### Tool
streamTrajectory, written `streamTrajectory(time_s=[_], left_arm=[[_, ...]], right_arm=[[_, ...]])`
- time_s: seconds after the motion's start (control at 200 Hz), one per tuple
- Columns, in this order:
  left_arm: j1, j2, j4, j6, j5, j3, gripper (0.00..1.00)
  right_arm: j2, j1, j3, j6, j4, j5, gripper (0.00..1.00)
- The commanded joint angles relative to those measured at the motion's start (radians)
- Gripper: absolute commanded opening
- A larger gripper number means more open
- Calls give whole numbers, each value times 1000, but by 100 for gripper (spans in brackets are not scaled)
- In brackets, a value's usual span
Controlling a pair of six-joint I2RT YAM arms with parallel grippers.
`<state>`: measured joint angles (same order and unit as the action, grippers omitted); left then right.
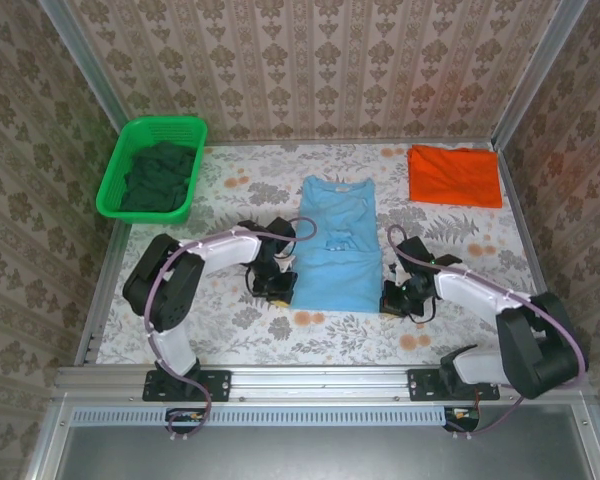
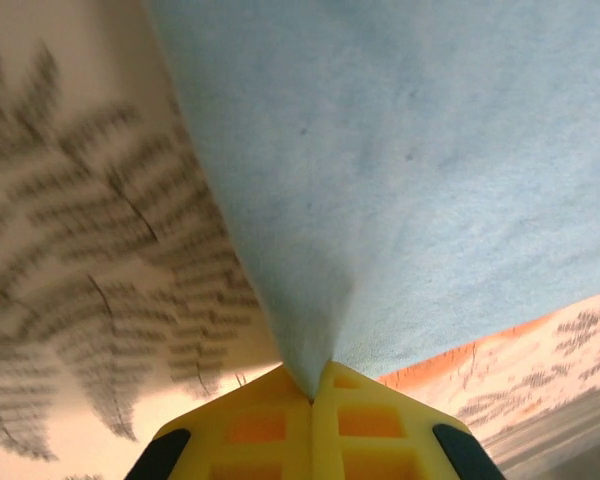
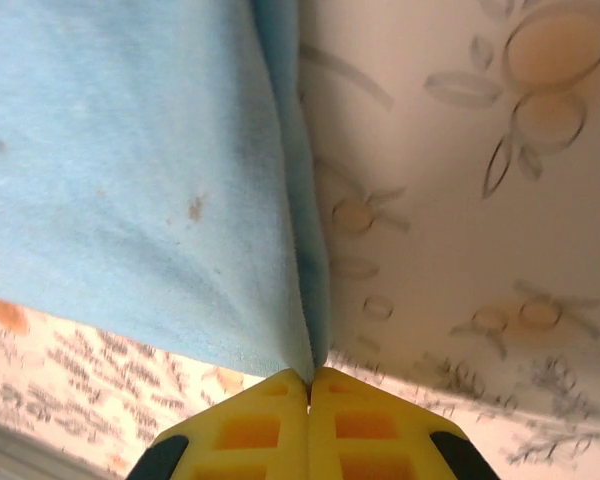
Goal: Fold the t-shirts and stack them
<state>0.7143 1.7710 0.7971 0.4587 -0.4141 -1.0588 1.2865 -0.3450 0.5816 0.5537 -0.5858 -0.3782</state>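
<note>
So, my left gripper (image 1: pixel 276 287) is pinched on the blue shirt (image 1: pixel 337 245) at its near-left edge; my right gripper (image 1: pixel 393 297) clamps the near-right edge; the shirt lies flat mid-table (image 1: pixel 210 330); the orange shirt (image 1: pixel 455 175) sits far right, well apart.

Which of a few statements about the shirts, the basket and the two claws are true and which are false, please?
1. The left claw is shut on an edge of the light blue t-shirt. True.
2. The right claw is open, clear of any cloth. False: it is shut on the light blue t-shirt's other side.
3. The orange-red t-shirt lies folded at the far right of the table. True.
4. The orange-red t-shirt is stacked on the blue one. False: they lie apart.
5. The green basket is empty. False: it holds dark cloth.
</note>
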Motion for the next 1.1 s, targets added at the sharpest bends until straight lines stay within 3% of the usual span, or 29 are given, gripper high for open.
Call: streamTrajectory(time_s=[0.0,0.31,0.53,0.715,0.855,1.095], left_arm=[[31,-87,25,-28,-34,40,0],[47,-351,90,25,-108,115,0],[-23,-377,80,71,-196,86,0],[-125,-281,101,85,-283,-107,0],[-189,-156,54,134,-344,-254,0],[-290,122,-32,250,-423,-548,0]], right_arm=[[-79,-30,-40,34,-41,-61,0],[-323,-121,-41,137,-239,-119,0],[-414,-103,47,149,-310,-96,0],[-302,-7,196,108,-243,-110,0],[-186,106,292,170,-100,-143,0],[203,204,578,196,-37,-160,0]])
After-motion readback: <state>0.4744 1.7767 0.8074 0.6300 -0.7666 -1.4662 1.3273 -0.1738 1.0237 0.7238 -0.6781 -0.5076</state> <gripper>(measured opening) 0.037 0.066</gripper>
